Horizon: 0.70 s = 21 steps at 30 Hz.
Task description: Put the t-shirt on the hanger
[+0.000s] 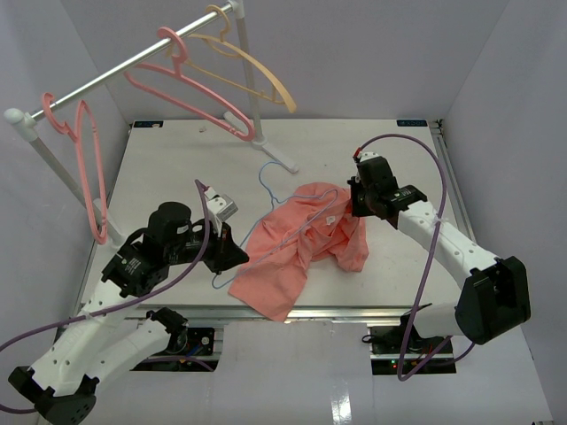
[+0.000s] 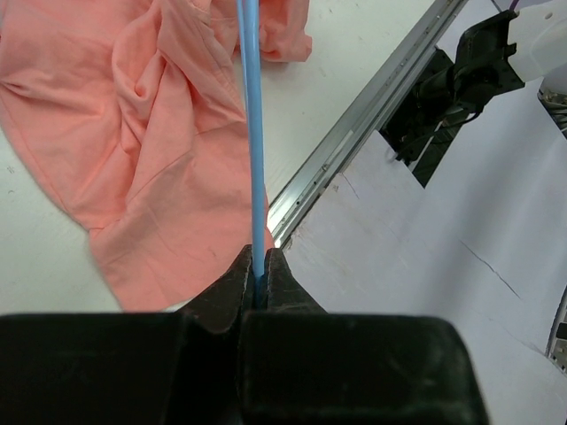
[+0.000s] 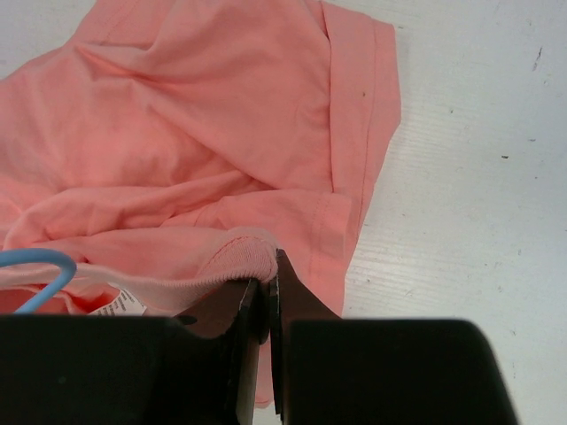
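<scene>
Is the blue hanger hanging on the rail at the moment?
No, the left end effector grips the hanger down by the t-shirt, away from the rail.

No legible text, brand, number or sign appears in any view. A small white label [image 3: 118, 306] just inside the collar of the t-shirt [image 3: 204, 133] is too small and blurred to read.

Left arm [image 1: 106, 332] reaches in well above the surface, elbow bent, left fingers [image 2: 232, 290] pinched tight on the hanger [image 2: 255, 159] wire. Right arm [image 1: 447, 243] stretches inward from the right, right fingers [image 3: 297, 301] clamped on the t-shirt [image 3: 204, 133] collar.
</scene>
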Available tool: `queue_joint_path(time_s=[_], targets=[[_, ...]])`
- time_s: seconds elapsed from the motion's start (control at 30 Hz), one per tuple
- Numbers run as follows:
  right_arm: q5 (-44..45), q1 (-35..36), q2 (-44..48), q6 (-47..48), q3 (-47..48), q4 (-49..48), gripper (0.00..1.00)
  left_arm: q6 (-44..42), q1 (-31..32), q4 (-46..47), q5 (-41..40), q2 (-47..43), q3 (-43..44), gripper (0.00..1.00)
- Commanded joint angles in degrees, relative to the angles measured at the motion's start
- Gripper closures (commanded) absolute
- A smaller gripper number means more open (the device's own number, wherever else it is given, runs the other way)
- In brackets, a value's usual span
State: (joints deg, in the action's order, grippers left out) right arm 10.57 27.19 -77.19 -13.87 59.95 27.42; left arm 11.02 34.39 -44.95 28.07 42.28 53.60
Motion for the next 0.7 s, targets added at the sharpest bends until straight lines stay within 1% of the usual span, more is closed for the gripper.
queue_joint_path(time_s=[0.0,0.07,0.2,0.43,0.67], targets=[[-1.1,-0.6,1.6,1.0,3.0,0.5,0.92,-1.0,1.2,1.1,0.1,-0.7,0.1,1.0],[-1.3,-0.6,1.5,1.0,3.0,0.5,0.92,-1.2,1.4,1.2,1.3,-1.3,0.2,1.0],[-1.6,-0.9,1.5,1.0,3.1,0.5,0.92,-1.3,2.1,1.2,1.1,-1.5,-0.1,1.0],[-3.3,-1.6,2.0,1.2,3.5,0.7,0.92,-1.6,3.2,1.1,-0.1,1.9,0.2,1.0],[-4.7,-2.2,-0.1,1.8,8.0,3.3,0.92,-2.7,3.7,1.9,-0.7,4.4,1.1,1.0]])
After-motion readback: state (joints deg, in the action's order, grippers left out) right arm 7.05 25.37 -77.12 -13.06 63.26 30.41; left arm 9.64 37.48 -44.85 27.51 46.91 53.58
